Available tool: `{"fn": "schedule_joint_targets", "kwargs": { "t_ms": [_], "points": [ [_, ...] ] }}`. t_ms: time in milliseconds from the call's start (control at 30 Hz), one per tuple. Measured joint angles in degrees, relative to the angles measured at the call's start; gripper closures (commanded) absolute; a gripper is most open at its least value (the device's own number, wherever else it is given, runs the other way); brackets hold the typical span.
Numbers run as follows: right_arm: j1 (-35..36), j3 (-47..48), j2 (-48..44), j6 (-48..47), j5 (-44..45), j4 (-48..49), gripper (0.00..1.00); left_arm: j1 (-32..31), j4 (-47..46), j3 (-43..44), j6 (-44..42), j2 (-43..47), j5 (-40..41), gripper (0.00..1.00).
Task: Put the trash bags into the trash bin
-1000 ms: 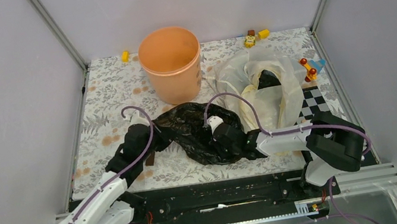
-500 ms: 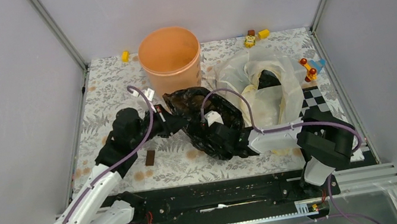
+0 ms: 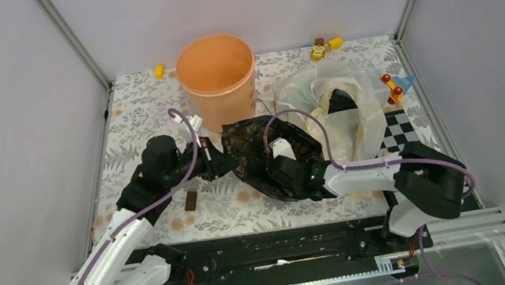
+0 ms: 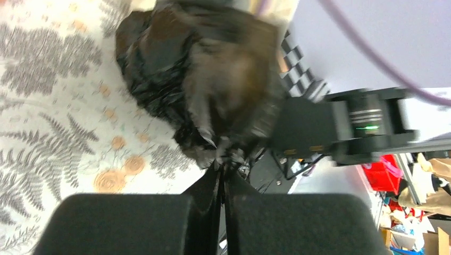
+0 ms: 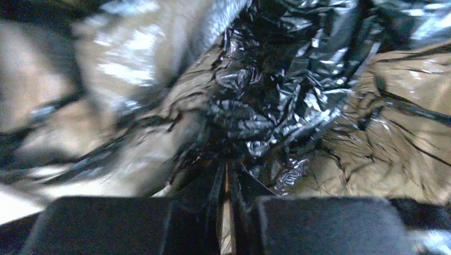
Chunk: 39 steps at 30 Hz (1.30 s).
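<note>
Crumpled black plastic trash bag (image 3: 260,153) sits bunched between the two arms over the floral-patterned tablecloth (image 3: 139,122), near the table's middle; whether its underside touches the cloth is unclear. Left gripper (image 4: 223,199) has its jaws pressed together on a thin twist of film at the bag's left end. Right gripper (image 5: 228,202) is inside the bag's open mouth, jaws almost meeting with nothing pinched between them. Round peach-orange plastic trash bin (image 3: 221,105) stands upright just behind the black bag, toward the back edge. Translucent white plastic bag (image 3: 303,92) lies slumped to the bin's right, beside the black bag.
</note>
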State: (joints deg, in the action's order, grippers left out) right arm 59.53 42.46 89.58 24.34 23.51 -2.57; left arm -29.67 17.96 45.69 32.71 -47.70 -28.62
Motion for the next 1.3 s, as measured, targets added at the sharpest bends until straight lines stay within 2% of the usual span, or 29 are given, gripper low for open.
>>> {"fn": "schedule_joint_targets", "kwargs": {
  "t_ms": [167,333,400,467,567,700,800,900,1100,1300],
  "points": [
    [0.00,-0.63,-8.59,-1.75,-0.31,-1.20,0.69,0.00,2.91,-5.05,-1.20,-2.32,2.56,1.00],
    [0.00,-0.15,-16.63,-3.63,-0.63,-2.47,0.46,0.00,4.66,-6.62,-1.36,-3.17,5.57,1.00],
    [0.00,0.55,-18.56,-3.82,-0.17,-3.69,0.27,0.00,4.79,-6.62,-1.36,-3.13,6.93,1.00],
    [-0.26,1.75,-20.26,-3.82,1.33,-5.86,0.22,0.00,5.05,-6.62,-1.33,-3.13,8.50,1.00],
    [-2.16,3.13,-22.38,-3.43,2.97,-8.87,0.21,0.00,5.84,-6.62,-1.31,-3.08,10.71,1.00],
    [-10.84,3.56,-25.92,-2.62,0.76,-12.37,0.18,0.00,6.27,-6.62,-1.33,-3.08,12.17,1.00],
    [-18.58,3.56,-28.72,-1.86,-2.36,-13.99,0.21,0.00,6.34,-6.62,-1.31,-3.08,12.63,1.00],
    [-23.26,3.56,-29.24,-1.29,-6.51,-15.02,0.26,0.00,6.36,-6.62,-1.31,-3.08,12.70,1.00],
    [-25.07,3.54,-26.21,0.17,-14.38,-15.61,0.43,0.00,6.36,-6.62,-1.29,-3.08,12.72,1.00],
    [-25.09,3.54,-22.99,1.49,-16.72,-15.39,0.44,0.00,6.64,-6.62,-0.98,-3.08,13.92,1.00]
  ]
}}
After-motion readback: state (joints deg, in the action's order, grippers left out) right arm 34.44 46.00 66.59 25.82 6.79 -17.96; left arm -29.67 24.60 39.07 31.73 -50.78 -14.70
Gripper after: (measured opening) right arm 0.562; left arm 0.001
